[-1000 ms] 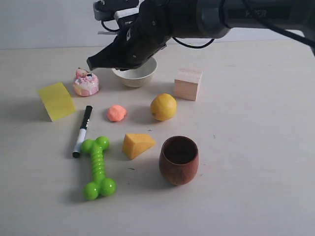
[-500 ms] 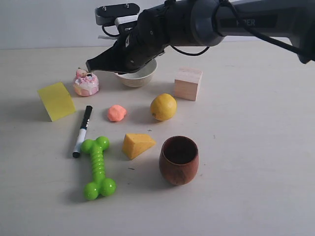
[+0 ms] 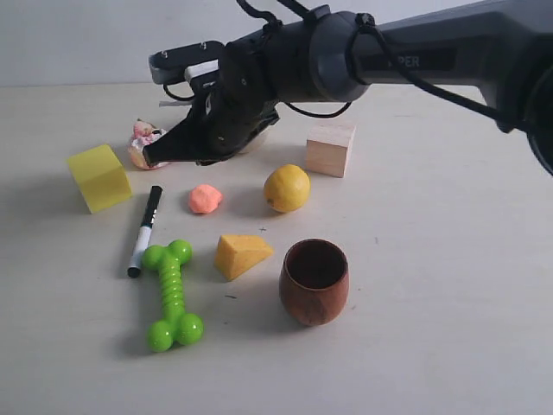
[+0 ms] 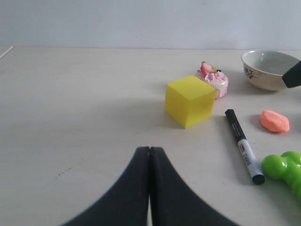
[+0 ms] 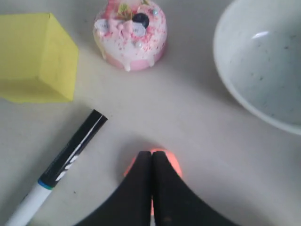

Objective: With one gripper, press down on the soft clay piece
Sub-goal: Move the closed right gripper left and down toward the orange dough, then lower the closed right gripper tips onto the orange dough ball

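Now: R gripper down toward clay, no press yet

Lower vs a sec ago: R gripper [image 3: 158, 156] has come down and fwd off the spot above the bowl [image 5: 263, 61]. In ext view its tip now sits in front of the cake toy [image 3: 143, 136]. Jaws fully shut, fingers pressed together, nothing held, so it's a closed tip fit for a poke. Soft clay piece [image 3: 205, 199] lies on the table [image 3: 432, 259], roundish, btw marker [image 3: 144, 229] and lemon [image 3: 287, 188]. Nothing else on the table has shifted. For the task: approach step, descent partly done, press itself not begun; est. early-to-mid.

View diffs:
- Ext view makes the tip look off to the left of the clay, nearer the cake. Height is hard to judge there.
- R wrist view fixes the aim. Shut fingertips line up right over the clay, w/ orange showing either side of the tip, so alignment looks good.
- L wrist view gives a side-on check. R tip pokes in at the frame edge by the bowl, w/ bare table btw it and the clay, so apart, not touching.
- L gripper [image 4: 149, 149] is also shut and empty, well away from the clay, facing the yellow block [image 4: 190, 101].
- Ext view doesn't show the L arm at all, and the bowl is mostly hidden behind the R arm there.
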You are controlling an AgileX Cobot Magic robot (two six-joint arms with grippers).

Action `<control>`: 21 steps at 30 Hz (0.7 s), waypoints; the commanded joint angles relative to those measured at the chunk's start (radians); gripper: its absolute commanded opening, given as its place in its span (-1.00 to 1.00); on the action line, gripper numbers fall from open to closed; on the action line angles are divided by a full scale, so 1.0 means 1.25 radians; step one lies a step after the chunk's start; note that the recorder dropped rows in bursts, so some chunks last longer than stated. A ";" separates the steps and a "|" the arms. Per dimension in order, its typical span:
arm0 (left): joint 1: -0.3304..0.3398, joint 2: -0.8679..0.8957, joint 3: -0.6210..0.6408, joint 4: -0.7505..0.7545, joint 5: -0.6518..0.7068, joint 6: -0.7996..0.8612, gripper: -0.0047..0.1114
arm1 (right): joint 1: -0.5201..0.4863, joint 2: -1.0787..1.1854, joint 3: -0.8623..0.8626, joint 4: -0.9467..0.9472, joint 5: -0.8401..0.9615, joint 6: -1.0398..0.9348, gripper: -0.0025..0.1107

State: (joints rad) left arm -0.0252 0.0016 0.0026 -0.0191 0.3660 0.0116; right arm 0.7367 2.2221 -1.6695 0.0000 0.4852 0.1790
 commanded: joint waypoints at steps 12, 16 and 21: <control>-0.004 -0.001 -0.002 -0.003 -0.009 0.000 -0.92 | 0.006 0.039 -0.003 0.007 0.010 -0.021 -0.96; -0.004 -0.001 -0.002 -0.003 -0.009 0.000 -0.92 | 0.006 0.039 -0.003 0.007 -0.003 -0.024 -0.96; -0.004 -0.001 -0.002 -0.003 -0.009 0.000 -0.92 | 0.006 0.047 -0.003 0.007 -0.003 -0.024 -0.96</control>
State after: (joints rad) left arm -0.0252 0.0016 0.0026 -0.0191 0.3660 0.0116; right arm 0.7398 2.2743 -1.6695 0.0096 0.4971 0.1610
